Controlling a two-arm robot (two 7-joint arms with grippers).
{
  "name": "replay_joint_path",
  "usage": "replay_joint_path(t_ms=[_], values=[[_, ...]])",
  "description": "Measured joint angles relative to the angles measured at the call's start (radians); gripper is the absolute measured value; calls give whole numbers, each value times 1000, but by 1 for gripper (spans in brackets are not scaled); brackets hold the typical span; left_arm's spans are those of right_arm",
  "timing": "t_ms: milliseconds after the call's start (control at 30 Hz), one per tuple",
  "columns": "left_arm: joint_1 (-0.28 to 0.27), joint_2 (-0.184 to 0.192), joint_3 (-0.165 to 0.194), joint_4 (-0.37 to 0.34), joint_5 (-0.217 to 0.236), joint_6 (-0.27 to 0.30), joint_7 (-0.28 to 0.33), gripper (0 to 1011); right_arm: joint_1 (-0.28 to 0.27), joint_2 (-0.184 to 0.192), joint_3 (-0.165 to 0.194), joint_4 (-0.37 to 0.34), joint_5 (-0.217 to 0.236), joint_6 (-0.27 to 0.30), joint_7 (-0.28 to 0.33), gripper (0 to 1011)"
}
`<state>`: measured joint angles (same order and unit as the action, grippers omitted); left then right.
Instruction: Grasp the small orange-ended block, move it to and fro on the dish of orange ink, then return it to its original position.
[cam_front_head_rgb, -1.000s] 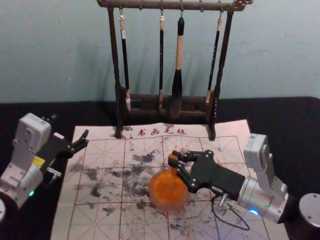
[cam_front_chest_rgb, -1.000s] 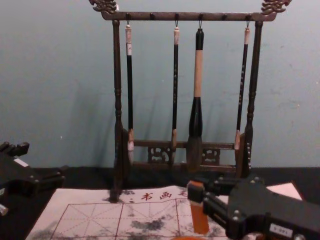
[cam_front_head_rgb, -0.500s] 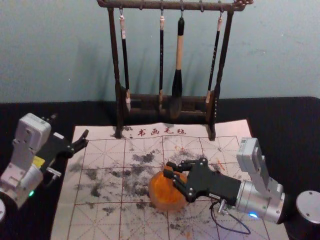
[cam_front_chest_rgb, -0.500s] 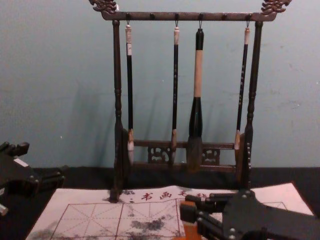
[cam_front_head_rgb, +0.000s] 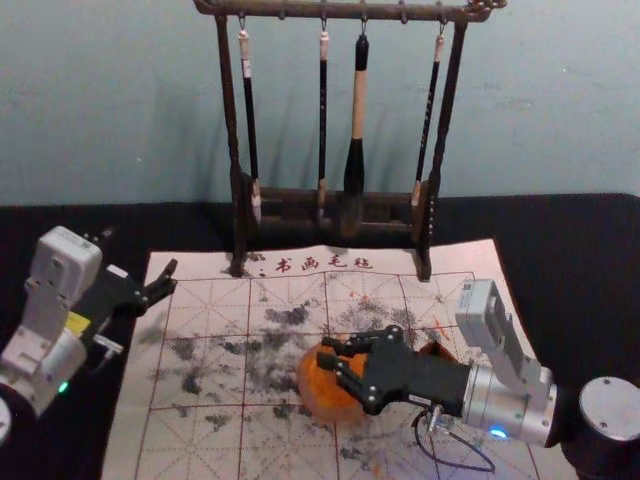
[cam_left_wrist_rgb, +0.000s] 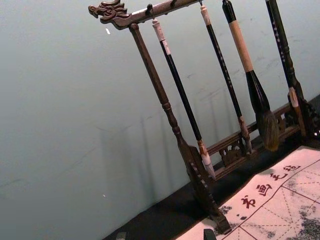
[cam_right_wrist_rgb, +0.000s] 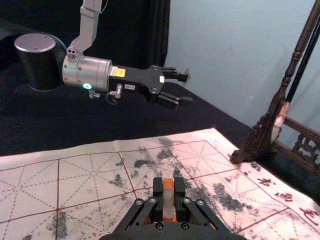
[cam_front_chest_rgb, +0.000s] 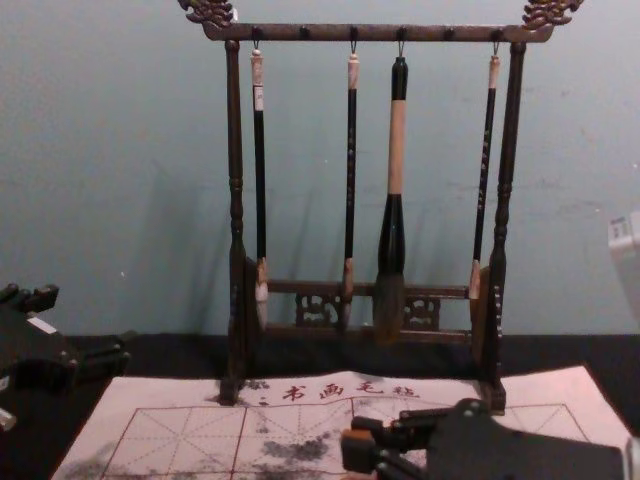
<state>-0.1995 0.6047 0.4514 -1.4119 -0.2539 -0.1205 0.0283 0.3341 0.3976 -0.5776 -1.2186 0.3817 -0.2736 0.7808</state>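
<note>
"Block (cam_right_wrist_rgb: 168, 199) first: where do you have it?"

"Clamped in my right gripper (cam_front_head_rgb: 325, 351), right up at the fingertips. On the right wrist camera I see both fingers against its sides, parted only by its width, with an orange end and a pale band between them."

"And what's under it?"

"Head view puts those fingertips over the dish of orange ink (cam_front_head_rgb: 325, 398), toward the far part of it. Whether the block touches the ink, I can't tell from here; my own gripper covers that spot."

"How's the other side?"

"My left gripper (cam_front_head_rgb: 172, 277) is parked by the left edge of the grid mat (cam_front_head_rgb: 180, 440), fingers standing well apart."

"Anything in your way?"

"Mostly my right arm. It reaches in across the mat, and its gripper hides some of the dish. Just behind that gripper I've got a dark brown object (cam_front_head_rgb: 437, 350), too covered to name. A black cable (cam_front_head_rgb: 460, 463) loops near the wrist, on the side toward me."

"And farther back?"

"The brush stand (cam_front_head_rgb: 232, 130), feet on the mat's far part, to either side of the red characters (cam_front_head_rgb: 323, 263). Four brushes (cam_front_head_rgb: 357, 100) hang from its bar, the thickest right of the middle. Grey ink smudges (cam_front_head_rgb: 290, 316) mark the mat, and black cloth (cam_front_head_rgb: 580, 260) lies under everything."
</note>
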Motion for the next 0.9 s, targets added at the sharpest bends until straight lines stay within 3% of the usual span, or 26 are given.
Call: replay_joint_path(t_ms=[467,900], values=[[0,0,0,0,0,0,0,1001,44,-29,-30,63,-10,0,8,81],[0,0,0,0,0,0,0,1001,83,-57,-36,118,-28,-9,-5,81]])
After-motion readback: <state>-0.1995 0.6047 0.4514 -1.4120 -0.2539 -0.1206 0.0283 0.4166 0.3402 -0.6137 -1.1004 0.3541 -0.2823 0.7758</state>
